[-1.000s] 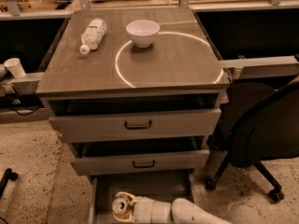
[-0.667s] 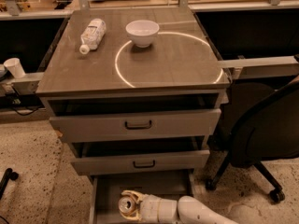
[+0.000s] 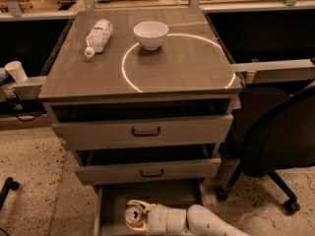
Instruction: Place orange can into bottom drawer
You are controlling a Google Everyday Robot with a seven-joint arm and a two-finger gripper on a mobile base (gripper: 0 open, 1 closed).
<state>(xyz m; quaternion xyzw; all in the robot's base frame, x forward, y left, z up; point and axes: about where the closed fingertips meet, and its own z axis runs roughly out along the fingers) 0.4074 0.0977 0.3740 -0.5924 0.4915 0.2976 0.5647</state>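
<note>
The orange can [image 3: 132, 214] stands with its long axis close to vertical. Its round silver top and pull-tab face up toward the camera, and only a sliver of its orange-gold side shows. It is inside the bottom drawer [image 3: 167, 194], toward the front left of the tray. The gripper [image 3: 134, 216] is closed around it, one pale yellowish finger [image 3: 140, 204] behind the can and the other in front of it. Whether the can's base touches the drawer floor cannot be told. The smooth white rounded arm [image 3: 197, 221] reaches in low from the right, lying nearly level over the tray.

The bottom drawer is pulled out, a wide shallow grey metal tray with a plain floor. Above it the middle drawer [image 3: 147, 171] and top drawer [image 3: 142, 131] each stick out a little, both flat grey fronts with a small black handle.

The counter [image 3: 187, 68] is a matte grey-brown top marked with a thin bright ring [image 3: 129, 80]. A round white bowl [image 3: 150, 33] sits on the ring's far edge. A white plastic bottle [image 3: 98, 36] lies on its side to the left, cap toward the front.

The floor [image 3: 34, 181] is pale speckled stone. A black office chair [image 3: 275, 136] on castors stands at the right, and a white paper cup [image 3: 16, 71] sits on a ledge at the left.
</note>
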